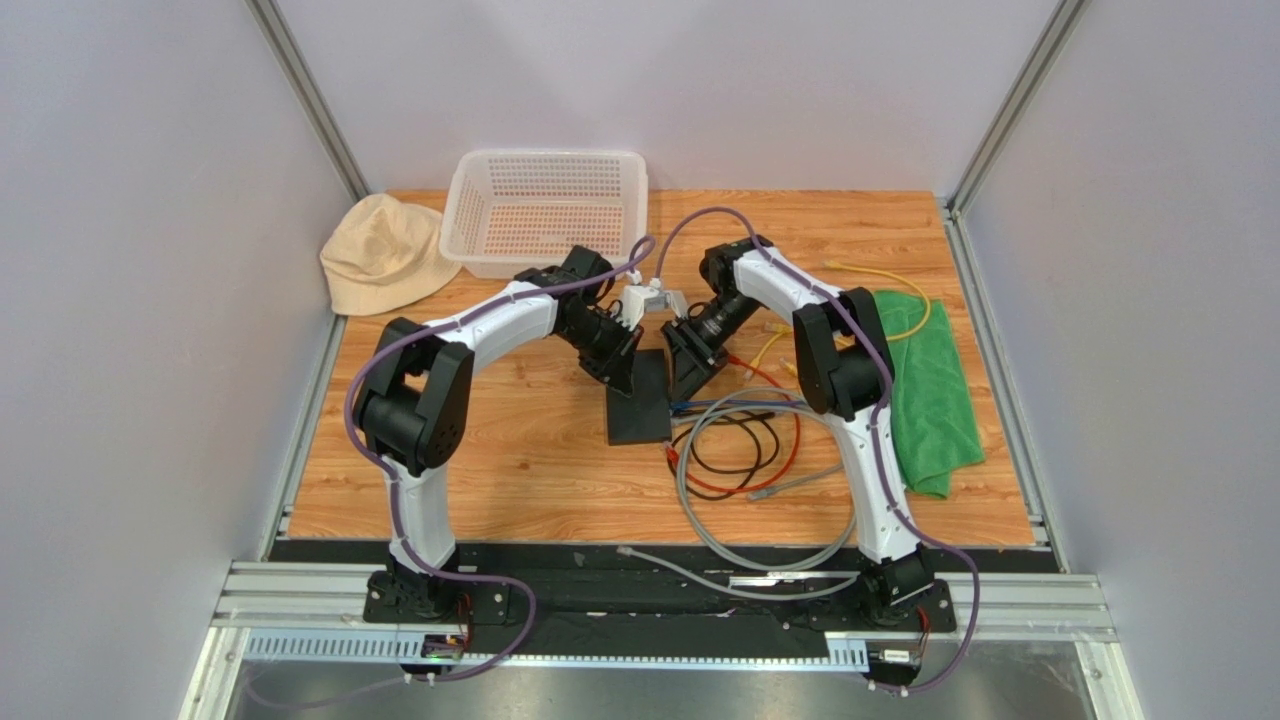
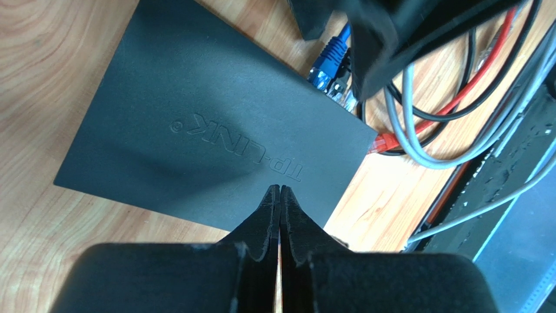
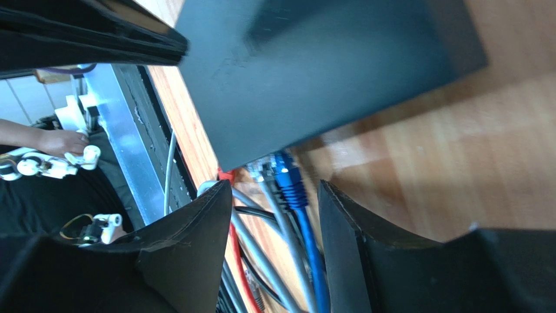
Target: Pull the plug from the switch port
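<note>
The switch point(image 1: 639, 399) is a flat matte-black box lying mid-table; it also shows in the left wrist view point(image 2: 209, 124) and the right wrist view point(image 3: 326, 72). A blue plug point(image 3: 288, 177) and a grey plug point(image 3: 261, 171) sit in its sockets on the edge facing the right arm; the blue plug also shows in the left wrist view point(image 2: 329, 55). My left gripper point(image 2: 280, 189) is shut and empty, tips over the switch's left part, seemingly hovering above its top. My right gripper point(image 3: 274, 189) is open, its fingers either side of the blue and grey cables just behind the plugs.
Red, black and grey cables point(image 1: 744, 450) coil right of the switch. A green cloth point(image 1: 924, 390) and a yellow cable point(image 1: 887, 278) lie at the right. A white basket point(image 1: 541, 210) and a beige hat point(image 1: 383, 255) sit at the back left.
</note>
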